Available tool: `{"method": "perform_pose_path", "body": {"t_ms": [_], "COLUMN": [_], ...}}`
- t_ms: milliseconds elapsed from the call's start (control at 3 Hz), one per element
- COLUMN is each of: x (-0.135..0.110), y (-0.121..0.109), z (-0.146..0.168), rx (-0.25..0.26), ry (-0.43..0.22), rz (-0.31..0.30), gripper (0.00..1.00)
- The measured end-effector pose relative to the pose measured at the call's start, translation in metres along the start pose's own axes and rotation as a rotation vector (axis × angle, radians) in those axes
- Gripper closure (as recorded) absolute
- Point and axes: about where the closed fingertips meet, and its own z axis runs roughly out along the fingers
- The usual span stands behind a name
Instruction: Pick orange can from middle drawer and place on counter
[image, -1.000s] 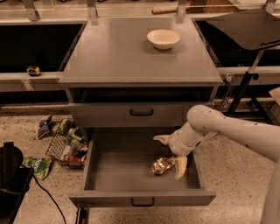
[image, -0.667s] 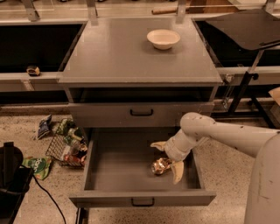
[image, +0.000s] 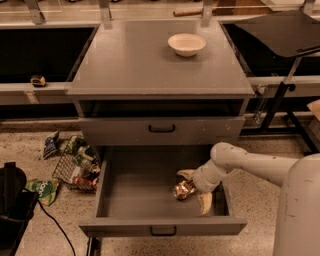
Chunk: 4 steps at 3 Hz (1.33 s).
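Observation:
The orange can (image: 181, 190), shiny and dented, lies on the floor of the open middle drawer (image: 135, 192), right of centre. My gripper (image: 195, 188) reaches down into the drawer from the right. It is open, with one pale finger (image: 185, 173) behind the can and the other finger (image: 205, 202) in front and to the right. The can sits at the mouth of the fingers, touching or nearly touching the gripper's palm. The counter (image: 135, 60) is the flat grey top of the cabinet above.
A white bowl (image: 186, 44) stands on the counter at the back right. The closed drawer front (image: 161, 129) with a black handle sits above the open drawer. A wire basket and wrappers (image: 75, 165) lie on the floor at the left. A black stand (image: 280, 95) is at the right.
My arm has lowered, bringing the open fingers closer around the can. The can has stayed in place.

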Motion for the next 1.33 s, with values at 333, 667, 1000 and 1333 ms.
{"method": "perform_pose_path", "body": {"t_ms": [333,667,1000,1333], "x": [0.011,0.027,0.04,0.048], "y": [0.003,0.009,0.013,0.014], "z": [0.007,0.02,0.033,0.043], "rx": [0.017,0.03,0.03,0.022], "ry": [0.0,0.005,-0.002,-0.01], "rz": [0.016,0.042,0.067,0.084], "gripper": [0.0,0.18,0.41,0.65]}}
